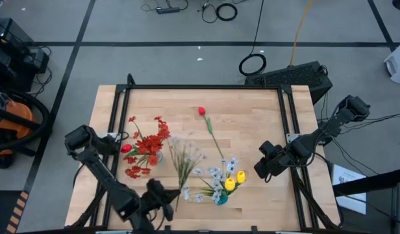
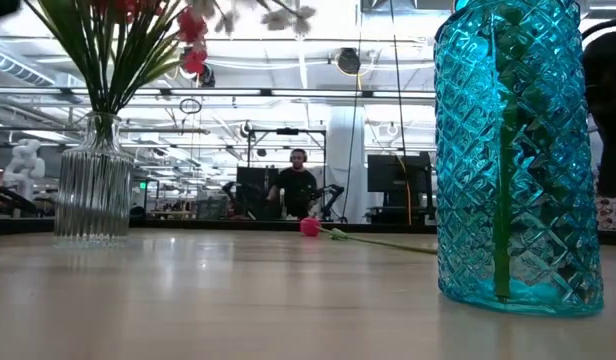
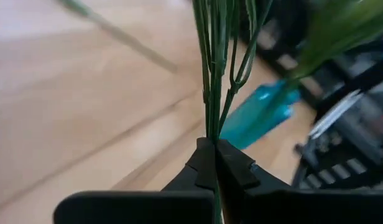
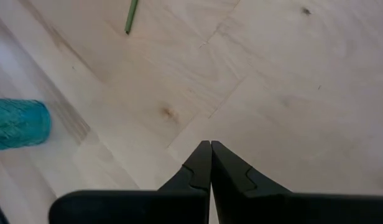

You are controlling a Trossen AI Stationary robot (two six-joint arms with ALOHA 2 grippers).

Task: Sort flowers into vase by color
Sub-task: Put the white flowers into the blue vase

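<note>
My left gripper (image 1: pixel 170 199), at the table's near edge, is shut on a spray of tiny white blossoms (image 1: pixel 185 156). A clear ribbed vase (image 2: pixel 93 180) at the left holds red flowers (image 1: pixel 147 146). A blue vase (image 1: pixel 221 197) to the right of the left gripper holds white sprays and two yellow tulips (image 1: pixel 230 184). A red tulip (image 1: pixel 202 111) lies flat on the table farther back, its stalk running toward the blue vase. My right gripper (image 1: pixel 262 170) hangs shut and holds nothing, to the right of the blue vase (image 4: pixel 17 124). My left gripper pinches the spray's thin green stalks (image 3: pixel 211 127) between its two fingers, low on the bunch. The stalks run across the fingertips (image 3: pixel 232 163), crosswise to the fingers, and branch beyond them. The spray is lifted off the table, its blossoms (image 2: pixel 288 15) up high.
Black rails frame the wooden table (image 1: pixel 252 117) at the back and sides. The lying tulip's stalk end (image 4: pixel 130 15) lies to the left of my right gripper. Bare wood shows in the table's far half. A person (image 2: pixel 298 185) stands in the room behind.
</note>
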